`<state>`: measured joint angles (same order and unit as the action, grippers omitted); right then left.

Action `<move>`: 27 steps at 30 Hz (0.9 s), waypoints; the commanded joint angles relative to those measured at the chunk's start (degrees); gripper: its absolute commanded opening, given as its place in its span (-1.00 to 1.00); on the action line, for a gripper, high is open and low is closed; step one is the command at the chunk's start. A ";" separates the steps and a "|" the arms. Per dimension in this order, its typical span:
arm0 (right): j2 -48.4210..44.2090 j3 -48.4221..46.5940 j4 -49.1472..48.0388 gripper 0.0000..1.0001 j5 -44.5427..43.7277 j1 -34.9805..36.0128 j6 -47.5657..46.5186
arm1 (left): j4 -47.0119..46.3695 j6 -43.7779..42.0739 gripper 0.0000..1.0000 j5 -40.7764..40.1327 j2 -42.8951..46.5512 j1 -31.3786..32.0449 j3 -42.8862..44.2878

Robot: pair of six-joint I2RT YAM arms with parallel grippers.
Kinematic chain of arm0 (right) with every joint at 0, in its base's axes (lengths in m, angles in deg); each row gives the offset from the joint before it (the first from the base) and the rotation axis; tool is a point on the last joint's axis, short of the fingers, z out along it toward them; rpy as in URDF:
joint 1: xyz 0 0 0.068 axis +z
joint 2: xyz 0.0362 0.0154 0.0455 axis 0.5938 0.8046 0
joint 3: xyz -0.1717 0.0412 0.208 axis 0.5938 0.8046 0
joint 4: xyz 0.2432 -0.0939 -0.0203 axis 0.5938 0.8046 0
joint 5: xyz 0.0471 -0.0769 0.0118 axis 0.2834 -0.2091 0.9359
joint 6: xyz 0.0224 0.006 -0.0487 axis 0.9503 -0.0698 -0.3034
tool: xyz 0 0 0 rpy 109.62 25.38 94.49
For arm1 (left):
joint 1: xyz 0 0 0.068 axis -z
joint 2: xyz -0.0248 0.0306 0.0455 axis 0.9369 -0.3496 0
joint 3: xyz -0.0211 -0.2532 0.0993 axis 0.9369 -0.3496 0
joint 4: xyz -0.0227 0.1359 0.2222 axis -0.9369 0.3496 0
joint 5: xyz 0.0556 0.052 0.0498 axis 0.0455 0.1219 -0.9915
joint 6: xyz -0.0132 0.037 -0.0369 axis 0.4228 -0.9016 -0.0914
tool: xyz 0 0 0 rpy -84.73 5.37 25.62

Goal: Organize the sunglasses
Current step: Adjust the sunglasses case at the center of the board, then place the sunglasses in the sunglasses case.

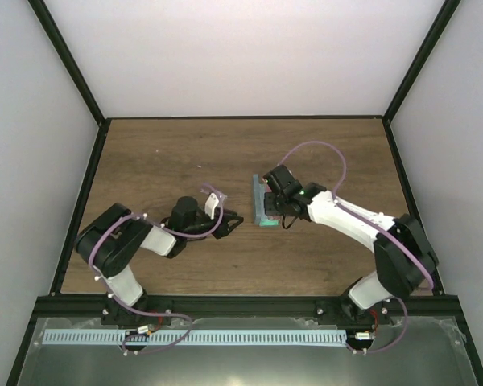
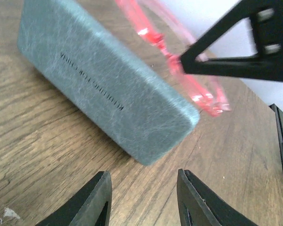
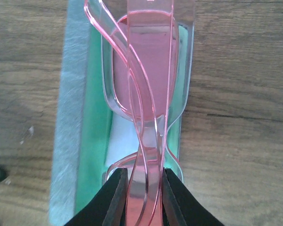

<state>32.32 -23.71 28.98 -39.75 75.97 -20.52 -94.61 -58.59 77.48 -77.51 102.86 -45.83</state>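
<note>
Blue-grey oblong case (image 1: 259, 205) lying open mid-table, green lining (image 3: 92, 141) facing up, pale cloth (image 3: 119, 141) tucked inside, dark lettering along its outer shell, brown wood-grain table (image 1: 161, 153) underneath.

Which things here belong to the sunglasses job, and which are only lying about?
Belong to the job: sunglasses, gripped by the right hand; open case beneath them; left hand, open beside the case.
Only lying about: small white speck on the table.

Count: 1 pair translucent pink-red plastic sunglasses (image 3: 151, 70), 1 oblong blue-grey case with green lining (image 2: 108, 89), 1 brown wooden table (image 1: 161, 153), 2 black grippers: left gripper (image 2: 142, 178), right gripper (image 3: 144, 173).
</note>
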 commanded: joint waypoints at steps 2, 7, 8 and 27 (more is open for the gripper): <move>5.90 -2.70 -2.61 -0.67 1.86 -3.92 -0.20 | 3.96 -2.70 -0.15 -0.94 6.01 0.34 -1.04; 9.76 -2.66 -5.59 -0.67 2.95 -4.91 -0.21 | 7.14 -3.58 -0.13 -1.71 9.23 0.34 -1.36; 10.67 -2.89 -5.78 -0.67 3.28 -4.86 -0.20 | 6.78 -3.36 -0.13 -1.05 9.19 0.34 -1.43; 15.63 -5.04 -7.22 -0.69 5.13 -4.93 1.16 | 5.05 -3.02 -0.12 1.11 5.31 0.34 -0.52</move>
<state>47.73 -27.73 23.41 -35.42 71.01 -20.20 -88.14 -60.52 77.55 -71.30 102.97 -46.53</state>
